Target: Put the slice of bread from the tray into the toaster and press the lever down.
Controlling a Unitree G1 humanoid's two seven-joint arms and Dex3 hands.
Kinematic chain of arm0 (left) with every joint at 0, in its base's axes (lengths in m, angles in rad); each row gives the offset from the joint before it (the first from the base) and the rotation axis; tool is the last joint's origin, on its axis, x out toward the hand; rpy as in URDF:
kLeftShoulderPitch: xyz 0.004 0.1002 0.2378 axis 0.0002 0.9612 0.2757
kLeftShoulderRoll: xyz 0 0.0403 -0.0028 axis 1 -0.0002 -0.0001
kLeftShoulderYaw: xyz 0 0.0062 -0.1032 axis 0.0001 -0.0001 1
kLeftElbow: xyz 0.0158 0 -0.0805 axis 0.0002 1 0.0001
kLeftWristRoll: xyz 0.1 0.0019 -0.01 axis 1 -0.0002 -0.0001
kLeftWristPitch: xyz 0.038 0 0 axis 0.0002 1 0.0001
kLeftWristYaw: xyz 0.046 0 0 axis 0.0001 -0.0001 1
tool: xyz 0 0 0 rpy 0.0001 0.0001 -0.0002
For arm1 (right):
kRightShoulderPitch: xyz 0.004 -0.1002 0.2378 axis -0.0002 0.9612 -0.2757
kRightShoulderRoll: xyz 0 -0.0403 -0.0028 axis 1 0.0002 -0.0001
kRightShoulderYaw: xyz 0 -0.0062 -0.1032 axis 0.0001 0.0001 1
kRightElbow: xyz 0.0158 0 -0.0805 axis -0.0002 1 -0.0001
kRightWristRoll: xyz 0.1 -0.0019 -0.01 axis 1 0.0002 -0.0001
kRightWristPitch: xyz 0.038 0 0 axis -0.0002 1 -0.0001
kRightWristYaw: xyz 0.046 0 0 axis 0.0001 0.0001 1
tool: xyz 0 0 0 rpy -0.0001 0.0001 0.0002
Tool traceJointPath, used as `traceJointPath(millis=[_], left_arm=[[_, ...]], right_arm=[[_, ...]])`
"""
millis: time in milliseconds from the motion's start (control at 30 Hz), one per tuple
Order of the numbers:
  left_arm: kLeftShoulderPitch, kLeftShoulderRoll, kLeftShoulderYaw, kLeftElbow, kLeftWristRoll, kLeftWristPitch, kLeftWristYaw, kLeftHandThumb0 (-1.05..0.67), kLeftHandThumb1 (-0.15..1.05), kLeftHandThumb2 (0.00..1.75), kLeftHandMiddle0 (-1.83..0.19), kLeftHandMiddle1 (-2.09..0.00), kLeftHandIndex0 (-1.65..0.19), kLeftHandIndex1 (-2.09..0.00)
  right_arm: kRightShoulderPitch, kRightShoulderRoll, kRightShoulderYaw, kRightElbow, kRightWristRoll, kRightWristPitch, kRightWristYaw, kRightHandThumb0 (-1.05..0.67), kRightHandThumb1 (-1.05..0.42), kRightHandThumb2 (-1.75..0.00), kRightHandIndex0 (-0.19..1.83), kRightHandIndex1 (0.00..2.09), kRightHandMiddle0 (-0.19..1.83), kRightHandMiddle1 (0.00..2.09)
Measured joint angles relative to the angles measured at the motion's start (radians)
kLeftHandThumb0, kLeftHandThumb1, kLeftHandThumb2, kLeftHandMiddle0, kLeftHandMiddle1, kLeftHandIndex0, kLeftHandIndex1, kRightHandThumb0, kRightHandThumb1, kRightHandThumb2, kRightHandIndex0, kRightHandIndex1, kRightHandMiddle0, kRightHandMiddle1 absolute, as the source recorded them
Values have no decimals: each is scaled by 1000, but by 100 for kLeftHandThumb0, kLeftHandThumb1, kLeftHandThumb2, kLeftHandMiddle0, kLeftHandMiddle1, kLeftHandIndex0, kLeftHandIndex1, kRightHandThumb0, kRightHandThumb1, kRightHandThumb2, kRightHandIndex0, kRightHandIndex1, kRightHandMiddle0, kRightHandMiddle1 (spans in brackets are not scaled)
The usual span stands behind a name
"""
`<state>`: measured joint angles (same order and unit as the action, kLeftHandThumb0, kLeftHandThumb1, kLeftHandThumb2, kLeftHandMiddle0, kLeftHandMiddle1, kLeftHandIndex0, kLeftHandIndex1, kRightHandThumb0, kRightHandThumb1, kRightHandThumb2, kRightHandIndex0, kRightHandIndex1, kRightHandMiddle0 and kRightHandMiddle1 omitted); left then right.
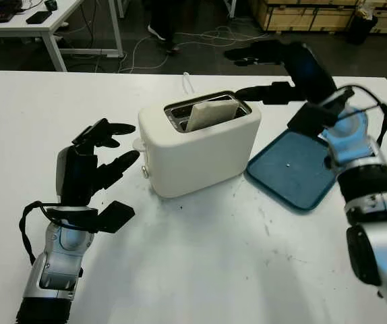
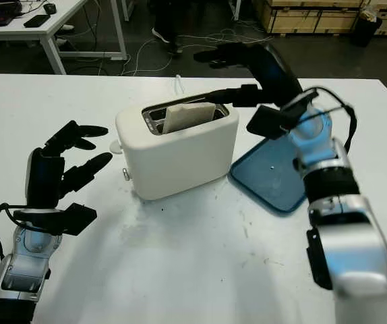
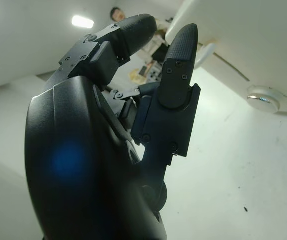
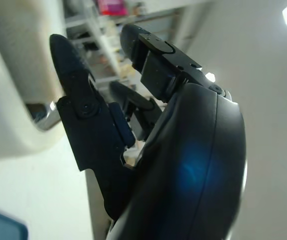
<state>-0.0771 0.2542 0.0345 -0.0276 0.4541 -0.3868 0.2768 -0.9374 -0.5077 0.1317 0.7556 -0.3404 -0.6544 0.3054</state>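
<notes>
Half-hidden bread slice (image 1: 209, 113) in toaster (image 1: 200, 145)

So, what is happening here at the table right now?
A slice of bread stands in the slot of the white toaster, and the blue tray beside it is bare. The right hand is open above the far end of the toaster. The left hand is open near the lever, which is not pressed yet.
</notes>
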Motion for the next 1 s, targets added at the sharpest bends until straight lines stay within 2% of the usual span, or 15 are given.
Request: traceJointPath(millis=[200,467,733,1000], left_arm=[[3,-2,0,-15,0,9,-13,-35,90,1,-51,-127,-51,-83],[4,-6,0,-16,2,9,-13,-35,89,0,-52,-127,-51,-82],[4,-13,-3,-16,15,9,-11,-40,91,1,-51,-127,-51,-82],[4,-16,-5,-15,17,9,-10,-37,90,0,-51,-128,-51,-82]], right_arm=[[-40,-50,66,-21,-66,27,65,-55,-61,0,76,43,94,1],[-106,-81,121,-78,-121,93,176,-56,-64,0,73,34,89,0],[-116,-69,136,-73,-146,89,118,-52,-64,-1,78,34,91,1],[-130,-50,158,-36,-169,84,78,-48,-69,-1,79,35,92,1]])
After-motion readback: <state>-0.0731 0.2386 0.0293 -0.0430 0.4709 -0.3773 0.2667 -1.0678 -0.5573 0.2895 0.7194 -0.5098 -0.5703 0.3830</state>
